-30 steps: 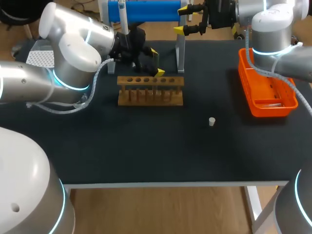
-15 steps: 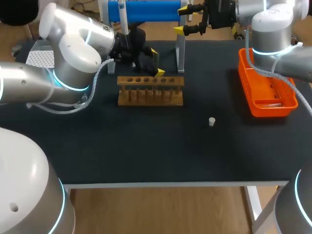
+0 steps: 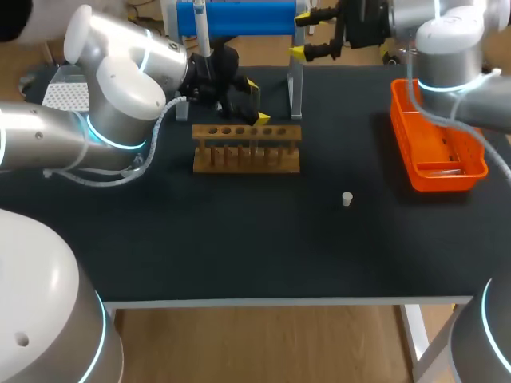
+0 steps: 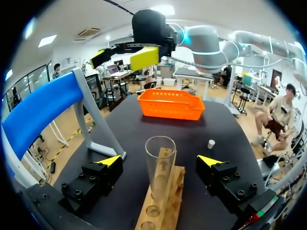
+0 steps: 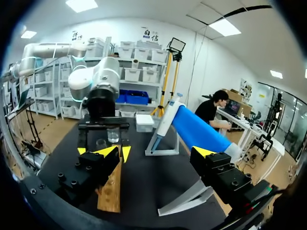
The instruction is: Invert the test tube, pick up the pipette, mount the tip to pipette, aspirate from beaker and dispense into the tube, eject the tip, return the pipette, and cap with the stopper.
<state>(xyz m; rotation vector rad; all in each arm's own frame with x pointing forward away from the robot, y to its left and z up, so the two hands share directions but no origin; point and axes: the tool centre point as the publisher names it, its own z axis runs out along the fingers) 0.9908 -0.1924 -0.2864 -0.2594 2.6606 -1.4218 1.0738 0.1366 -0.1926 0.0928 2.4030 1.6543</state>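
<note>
Left gripper [image 4: 159,160] at the wooden rack [image 3: 246,148], near the table's [image 3: 239,239] far edge. Its jaws stand apart, one on each side of the test tube [image 4: 159,167]. The tube sits upright in a rack hole with its open rim up, and neither finger touches it. This placement suggests the tube has been let go after the tube step. The right gripper [image 3: 300,34] is held high beside the blue stand [image 3: 239,17], jaws likewise apart and empty, probably so that it is ready for the pipette work. The stopper [image 3: 346,199] lies alone on the table, well apart from the rack and near the orange basket [image 3: 435,144], apparently left for the last step.

The head view shows the tube faintly between the left gripper's jaws. The left wrist view most clearly shows the tube and the gaps at both fingers. The right wrist view confirms that nothing lies between that gripper's fingers.
</note>
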